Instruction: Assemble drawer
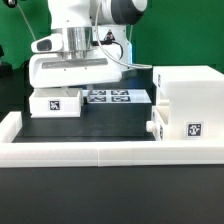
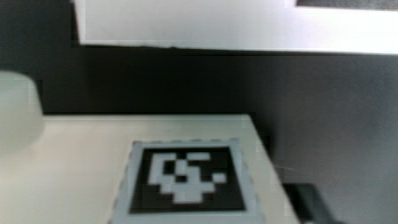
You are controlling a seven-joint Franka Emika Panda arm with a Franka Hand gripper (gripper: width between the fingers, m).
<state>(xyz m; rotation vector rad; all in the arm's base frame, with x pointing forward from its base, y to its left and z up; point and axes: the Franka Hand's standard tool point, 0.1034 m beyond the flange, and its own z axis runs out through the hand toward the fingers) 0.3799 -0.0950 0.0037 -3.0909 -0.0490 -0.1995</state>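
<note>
Low white wall runs across the near edge of the black table. Just behind it, on the exterior view's right, the tall drawer housing with a knobbed tray touching its left side. Mid-left, second tray, tag facing out. Marker board lies flat beside it. Gripper sits directly over that left tray; fingers hidden, can't tell if spread or closed. Wrist view: tagged white surface, blurry.

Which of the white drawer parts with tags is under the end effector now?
The small tray at the exterior view's left. The end effector is directly above it, while the large housing and the tray with a knob stand apart at the exterior view's right.
</note>
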